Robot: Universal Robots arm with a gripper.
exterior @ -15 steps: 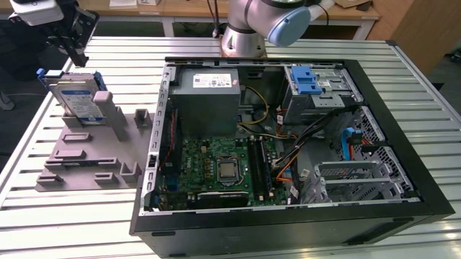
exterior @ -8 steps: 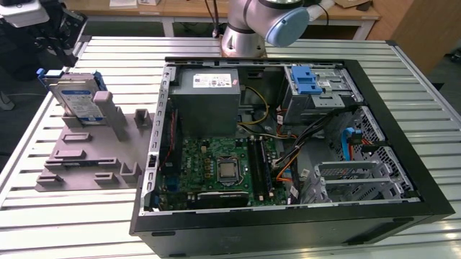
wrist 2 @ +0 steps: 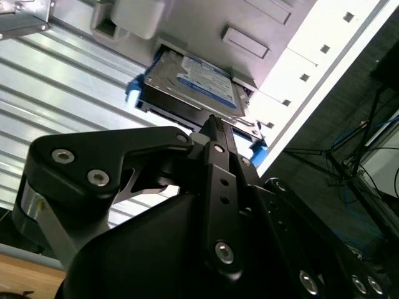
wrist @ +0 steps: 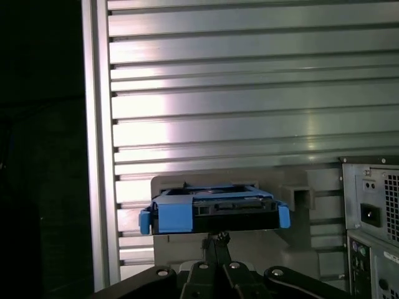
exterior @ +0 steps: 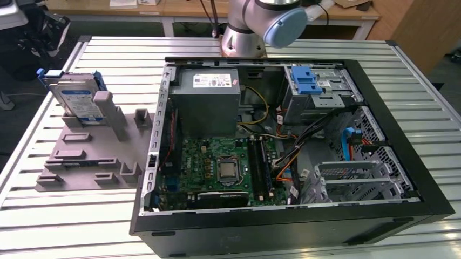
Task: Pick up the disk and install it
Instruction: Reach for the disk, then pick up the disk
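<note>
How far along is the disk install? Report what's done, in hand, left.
Done: nothing visible; the disk stands in its grey holder on the table, outside the computer case. In hand: nothing; the hand, shut, points at the disk, short of it. Left: pickup and install.

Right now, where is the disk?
The disk stands on edge in the grey holder at the exterior view's left, beside the open computer case.

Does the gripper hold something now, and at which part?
Nothing is held. The gripper is apart from the disk, which stands in the grey holder.
</note>
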